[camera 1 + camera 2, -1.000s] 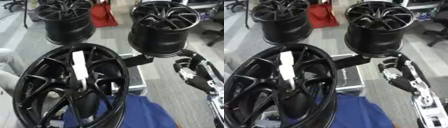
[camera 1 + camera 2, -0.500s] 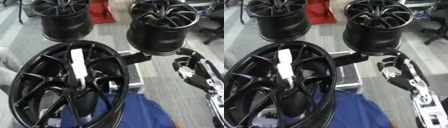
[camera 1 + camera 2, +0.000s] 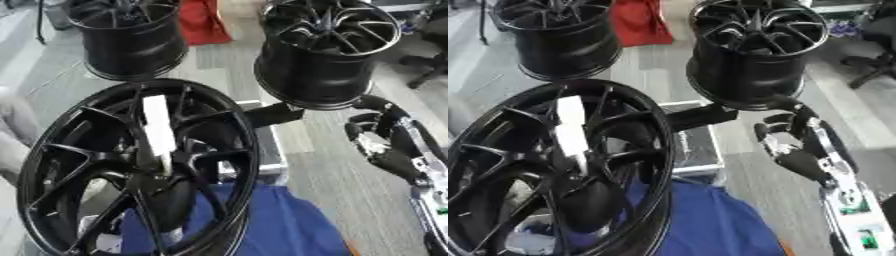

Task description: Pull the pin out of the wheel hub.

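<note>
A large black wheel hub [image 3: 54,150] stands tilted at the near left, its spokes facing me. A long white pin [image 3: 157,129] sticks out of its centre and points up and away. My right hand [image 3: 800,161] hovers at the right, about a hand's width from the hub's rim. It is open, fingers loosely bent toward the hub, and holds nothing. It touches neither the pin nor the hub. A dark rounded shape [image 3: 172,200] shows behind the lower spokes; I cannot tell what it is. My left hand shows in no view.
Two more black wheels sit raised off the floor behind, one at far left [image 3: 131,42] and one at far right [image 3: 322,60]. A red thing [image 3: 201,22] lies between them. A blue cloth [image 3: 284,225] and a dark case [image 3: 695,145] lie under the near hub.
The whole picture has shifted a little, so the camera has moved. The right hand holds about the same place and pose. The pin stays in the hub.
</note>
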You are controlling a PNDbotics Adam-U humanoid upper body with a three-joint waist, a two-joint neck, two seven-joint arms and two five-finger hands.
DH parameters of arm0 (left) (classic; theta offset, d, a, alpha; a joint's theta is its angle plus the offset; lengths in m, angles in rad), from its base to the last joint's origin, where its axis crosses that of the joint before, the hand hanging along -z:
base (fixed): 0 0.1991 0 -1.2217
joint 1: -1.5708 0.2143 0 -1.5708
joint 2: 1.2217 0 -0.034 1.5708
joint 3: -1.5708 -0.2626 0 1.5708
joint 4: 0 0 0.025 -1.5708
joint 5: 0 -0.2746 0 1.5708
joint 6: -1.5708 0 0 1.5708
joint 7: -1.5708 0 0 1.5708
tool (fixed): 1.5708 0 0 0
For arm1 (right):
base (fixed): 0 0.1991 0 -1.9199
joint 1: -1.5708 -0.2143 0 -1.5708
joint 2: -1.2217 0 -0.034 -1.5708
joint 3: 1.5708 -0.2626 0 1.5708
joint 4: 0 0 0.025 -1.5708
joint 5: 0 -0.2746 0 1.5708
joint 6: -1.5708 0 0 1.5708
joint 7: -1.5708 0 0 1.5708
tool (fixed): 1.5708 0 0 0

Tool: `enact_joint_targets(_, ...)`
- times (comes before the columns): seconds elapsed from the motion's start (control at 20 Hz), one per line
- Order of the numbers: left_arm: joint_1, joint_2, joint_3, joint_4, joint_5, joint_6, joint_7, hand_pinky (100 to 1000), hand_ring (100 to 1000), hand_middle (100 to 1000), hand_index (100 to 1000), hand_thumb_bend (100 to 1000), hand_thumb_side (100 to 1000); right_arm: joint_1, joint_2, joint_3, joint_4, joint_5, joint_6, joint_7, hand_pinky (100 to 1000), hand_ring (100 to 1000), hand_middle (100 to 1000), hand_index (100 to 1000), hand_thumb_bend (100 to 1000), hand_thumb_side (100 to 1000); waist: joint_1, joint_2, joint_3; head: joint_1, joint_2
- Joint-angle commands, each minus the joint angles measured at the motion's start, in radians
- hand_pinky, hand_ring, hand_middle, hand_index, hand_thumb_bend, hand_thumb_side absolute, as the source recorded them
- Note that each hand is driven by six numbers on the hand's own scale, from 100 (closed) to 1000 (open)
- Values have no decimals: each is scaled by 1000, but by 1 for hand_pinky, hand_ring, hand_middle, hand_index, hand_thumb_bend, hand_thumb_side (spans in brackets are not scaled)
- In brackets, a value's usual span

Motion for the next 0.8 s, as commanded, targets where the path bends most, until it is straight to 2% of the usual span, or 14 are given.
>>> enact_joint_targets(0.05, 10, -107, 37, -157, 106, 34, 66, 614, 617, 655, 849, 126, 601, -13, -6, -7, -15, -5, -3, -4, 682, 723, 781, 884, 333, 340, 0, -3, 4, -4, -2)
enact_joint_targets(0.25, 29, -254, 65, -265, 175, 57, 110, 615, 615, 649, 844, 130, 609, -13, -2, -10, -16, -6, -3, -5, 682, 723, 781, 884, 332, 340, -5, 2, 11, -12, -2)
enact_joint_targets(0.4, 39, -317, 73, -301, 185, 71, 123, 615, 615, 648, 844, 131, 616, -14, -2, -12, -17, -5, -2, -8, 682, 724, 781, 884, 332, 340, -4, 4, 17, -14, -2)
enact_joint_targets(0.8, 56, -353, 69, -313, 177, 88, 125, 614, 613, 646, 845, 132, 623, -13, 1, -14, -18, -6, -3, -10, 682, 724, 781, 884, 331, 339, -5, 5, 19, -19, -2)
